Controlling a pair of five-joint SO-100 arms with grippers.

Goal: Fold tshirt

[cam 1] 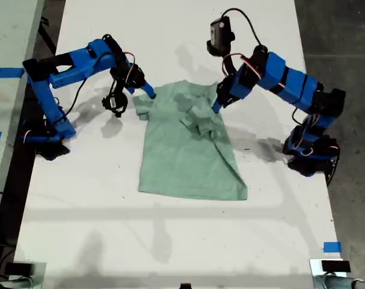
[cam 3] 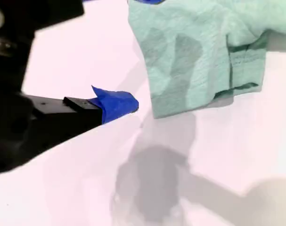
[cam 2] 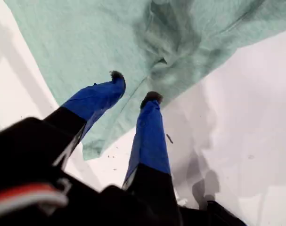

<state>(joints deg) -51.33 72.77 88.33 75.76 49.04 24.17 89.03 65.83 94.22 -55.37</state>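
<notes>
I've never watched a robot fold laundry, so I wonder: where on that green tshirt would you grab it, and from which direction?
I'd probably pinch the tshirt at its sleeve edge on the exterior view's left, where my second gripper sits beside it. That edge is doubled and slightly raised off the white table, so jaws can likely slide under it from outside. My first gripper is open above the opposite edge.

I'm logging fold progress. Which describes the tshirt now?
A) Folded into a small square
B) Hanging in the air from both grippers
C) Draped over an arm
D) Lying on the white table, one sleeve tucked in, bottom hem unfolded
D: the tshirt lies on the table with one sleeve folded inward, its body still full length.
</notes>
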